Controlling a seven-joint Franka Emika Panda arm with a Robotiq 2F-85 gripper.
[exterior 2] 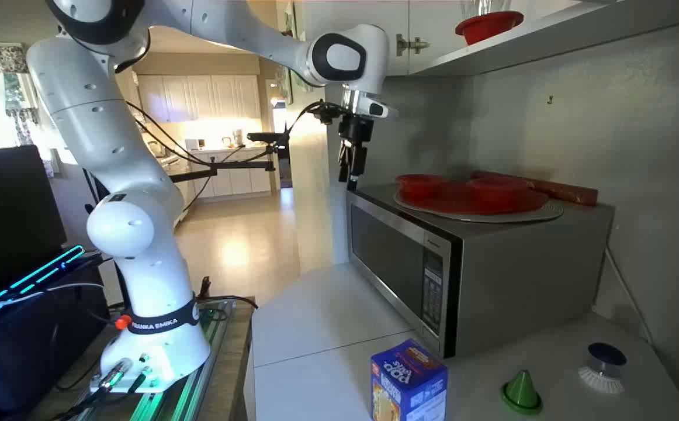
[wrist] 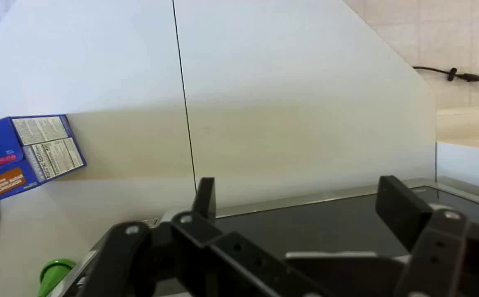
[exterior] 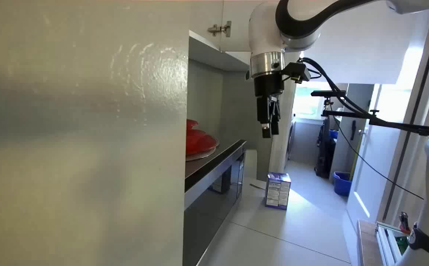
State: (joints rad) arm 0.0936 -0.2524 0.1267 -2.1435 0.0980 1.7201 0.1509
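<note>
My gripper (wrist: 299,202) is open in the wrist view, its two dark fingers wide apart with nothing held between them. Behind the gap lies the dark front of a microwave (wrist: 313,229). In both exterior views the gripper (exterior: 270,133) (exterior 2: 351,181) points down, near the microwave's (exterior 2: 395,248) front. On the microwave's top, red silicone lids (exterior 2: 456,199) (exterior: 199,142) rest on a round plate (exterior 2: 526,216). A blue Pop-Tarts box (exterior 2: 409,383) (exterior: 278,192) (wrist: 29,152) stands on the counter, well away from the gripper.
A green cone (exterior 2: 522,393) (wrist: 56,274) and a scrub brush (exterior 2: 602,368) are on the counter (exterior 2: 322,327). A reddish roll (exterior 2: 567,190) lies at the microwave's back. Overhead is a shelf (exterior 2: 526,44) bearing a red bowl (exterior 2: 488,26). A pale panel (exterior: 85,133) fills the left of an exterior view.
</note>
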